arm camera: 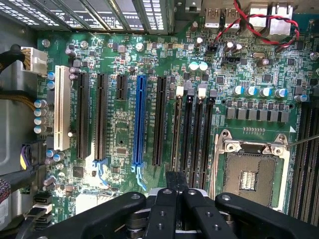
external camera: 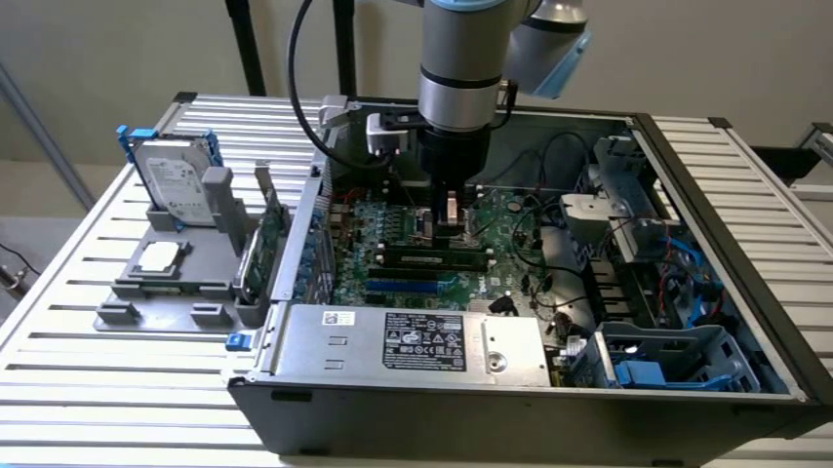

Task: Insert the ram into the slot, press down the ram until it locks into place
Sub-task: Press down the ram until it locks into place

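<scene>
While my gripper (external camera: 450, 226) hangs low inside the open computer case (external camera: 729, 322), its fingers are drawn together with nothing I can make out between them. From the wrist view the closed tips (arm camera: 177, 181) sit right over the near end of the row of black memory sockets (arm camera: 205, 134), beside the square processor socket (arm camera: 254, 177). In the exterior view the ram (external camera: 430, 259) stands on edge in the slot (external camera: 377, 261), its pale label strip facing the camera, just in front of my fingertips. I cannot tell whether I am touching its top edge or whether the end latches have closed. I judge the stick to be light, thin and stiff, yet fragile. It should take force well straight down along its top edge, but a sideways push could bend it or strain the socket, and the chips and bottom contacts are no place to hold. The bare top edge, near the middle or evenly toward both ends, looks the right place to bear on. As for writing, the strip on the ram is too small to read. So are the black sticker (external camera: 430, 346) and the white sticker (external camera: 341, 317) on the metal box at the front, and the label on the hard drive (external camera: 176, 180) outside the case.
</scene>
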{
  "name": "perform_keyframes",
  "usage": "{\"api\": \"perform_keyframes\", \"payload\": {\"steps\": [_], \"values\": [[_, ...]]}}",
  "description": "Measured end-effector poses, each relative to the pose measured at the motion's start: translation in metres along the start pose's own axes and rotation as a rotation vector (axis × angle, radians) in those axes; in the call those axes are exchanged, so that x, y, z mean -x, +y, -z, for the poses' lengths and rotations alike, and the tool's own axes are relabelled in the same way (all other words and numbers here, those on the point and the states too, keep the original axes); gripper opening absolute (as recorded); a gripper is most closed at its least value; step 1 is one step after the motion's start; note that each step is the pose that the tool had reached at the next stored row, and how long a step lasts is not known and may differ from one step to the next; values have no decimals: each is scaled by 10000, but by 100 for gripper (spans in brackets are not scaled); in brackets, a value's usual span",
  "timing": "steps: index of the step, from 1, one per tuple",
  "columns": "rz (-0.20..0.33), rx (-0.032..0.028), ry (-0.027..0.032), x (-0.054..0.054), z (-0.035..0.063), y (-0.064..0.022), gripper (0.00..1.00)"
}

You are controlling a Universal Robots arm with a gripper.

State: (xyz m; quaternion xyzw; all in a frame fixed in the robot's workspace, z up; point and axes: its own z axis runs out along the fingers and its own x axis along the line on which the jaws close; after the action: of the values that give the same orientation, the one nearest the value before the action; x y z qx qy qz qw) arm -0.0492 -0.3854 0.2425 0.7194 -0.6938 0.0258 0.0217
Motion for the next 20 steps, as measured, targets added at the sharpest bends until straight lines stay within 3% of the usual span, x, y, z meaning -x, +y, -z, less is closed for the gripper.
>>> {"api": "perform_keyframes", "payload": {"steps": [9,20], "values": [[-74,5,1,17,-12,0,11],[-268,36,2,45,-101,-14,11]]}}
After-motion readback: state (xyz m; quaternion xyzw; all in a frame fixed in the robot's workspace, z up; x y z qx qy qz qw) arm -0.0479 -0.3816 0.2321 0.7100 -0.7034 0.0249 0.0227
